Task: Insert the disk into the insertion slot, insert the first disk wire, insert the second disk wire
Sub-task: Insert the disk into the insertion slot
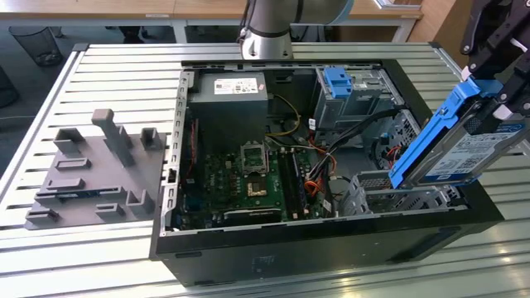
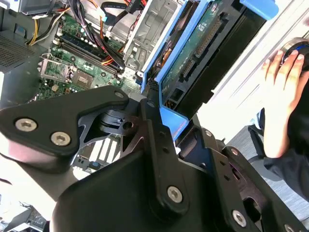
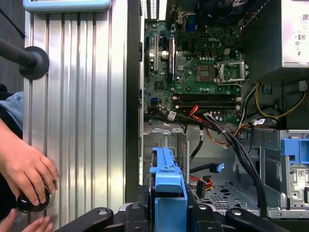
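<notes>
1. Step in hand looks like the first one, seating the drive. The gripper [image 1: 497, 99] is pinching the disk [image 1: 463, 146] by its upper end, jaws pressed onto the blue carrier rail [image 3: 166, 176].
2. The disk hangs steeply tilted over the exterior view's right end of the PC case [image 1: 485, 208]. Its low end is right at the top of the insertion slot [image 1: 389, 189]; we can't tell if they touch. It isn't seated.
3. The drive's connector [image 2: 207, 36] shows bare in the second wrist view, with no wire on it.
4. To do it well, we'd level the disk to the bay's angle before pushing. The bay is only just drive-sized, so a tilted entry likely jams the rail on the sheet-metal lip.
5. Keep the rail square to the cage sides. The first wrist view has the carrier edge-on, so it's good for checking sideways offset.
6. Push along the bay axis only, and ease off if it binds; the perforated walls look thin.
7. Edges: the case wall sits just beside the slot on the near side. The taller cage [image 1: 352, 102] with its blue clip [image 1: 337, 81] stands beyond it.
8. The cable bundle [image 1: 323, 164] runs between the motherboard [image 1: 248, 180] and the slot. It's near the bay mouth and a snag risk.
9. Open room is above the case and out over the table [image 1: 124, 68].
10. A person's hand [image 3: 26, 169] rests on the table edge near the arm, so keep swings on that side tight.
</notes>
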### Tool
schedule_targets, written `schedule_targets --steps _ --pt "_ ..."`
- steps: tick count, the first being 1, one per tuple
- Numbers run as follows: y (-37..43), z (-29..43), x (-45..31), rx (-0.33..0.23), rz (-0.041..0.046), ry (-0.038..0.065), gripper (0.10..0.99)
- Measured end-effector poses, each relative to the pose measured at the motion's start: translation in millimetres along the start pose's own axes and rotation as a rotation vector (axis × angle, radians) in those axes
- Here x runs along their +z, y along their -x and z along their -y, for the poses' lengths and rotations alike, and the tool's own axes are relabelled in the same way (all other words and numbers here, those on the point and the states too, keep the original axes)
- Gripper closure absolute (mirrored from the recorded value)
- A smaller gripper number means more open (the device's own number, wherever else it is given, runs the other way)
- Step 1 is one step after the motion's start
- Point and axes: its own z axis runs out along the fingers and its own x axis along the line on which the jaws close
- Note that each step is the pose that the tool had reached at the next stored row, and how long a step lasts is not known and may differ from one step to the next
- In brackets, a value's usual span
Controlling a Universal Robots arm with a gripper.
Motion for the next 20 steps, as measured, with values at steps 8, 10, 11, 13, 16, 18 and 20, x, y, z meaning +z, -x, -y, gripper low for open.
schedule_targets --steps 8,10,11,13,16,18,20 --pt "0.6 -8.7 1.5 0.0 0.0002 -0.009 0.722" --pt "1.4 -9.5 2.3 0.0 0.0001 -0.009 0.722" --pt "2.0 -9.6 2.8 0.0 0.0002 -0.009 0.722" --pt "4.0 -9.8 4.2 -0.001 0.0004 -0.009 0.722" --pt "6.8 -10.8 7.7 -0.007 0.0009 -0.009 0.722" --pt "8.1 -11.4 10.5 -0.01 0.0015 -0.009 0.722" --pt "9.4 -11.6 12.9 -0.013 0.0016 -0.009 0.722"
